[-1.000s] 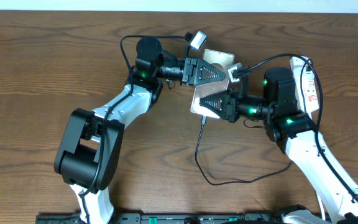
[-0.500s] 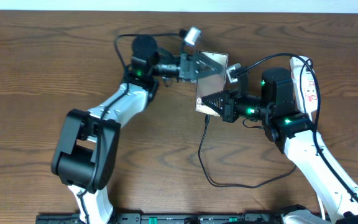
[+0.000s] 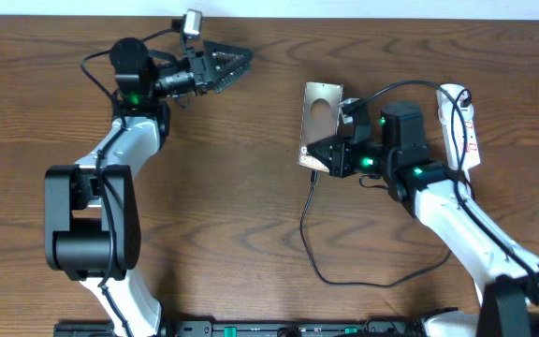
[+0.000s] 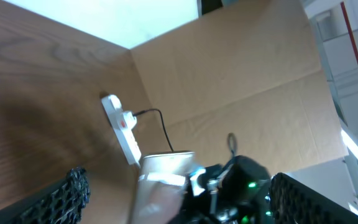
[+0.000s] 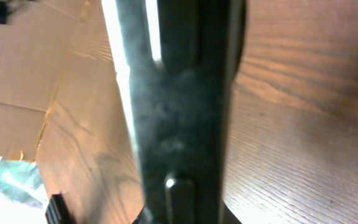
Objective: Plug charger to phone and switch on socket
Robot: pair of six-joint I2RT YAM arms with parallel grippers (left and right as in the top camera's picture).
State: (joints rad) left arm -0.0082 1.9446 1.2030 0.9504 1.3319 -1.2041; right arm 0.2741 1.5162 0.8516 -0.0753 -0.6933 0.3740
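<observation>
The phone [image 3: 324, 117] is held above the table right of centre, its face shiny with a light oval; the left wrist view shows it as a pale slab [image 4: 160, 171]. My right gripper [image 3: 314, 159] is at its near end, shut on the phone. The connector meets the phone's dark edge [image 5: 179, 93]; whether it is seated I cannot tell. The black charger cable [image 3: 305, 234] loops toward the front. The white socket strip [image 3: 463, 131] lies at the far right, also visible as [image 4: 120, 127]. My left gripper [image 3: 237, 67] hangs open at the back left, away from the phone.
The socket's white cord runs beneath the right arm and a black lead curves over it. The table's back edge [image 3: 344, 17] runs just behind both arms. Brown cardboard [image 4: 241, 74] stands beyond the table in the left wrist view.
My left gripper opened, let go of the phone and swung far to the left. The phone has settled straighter in my right gripper. The right gripper closed fully on the phone.
</observation>
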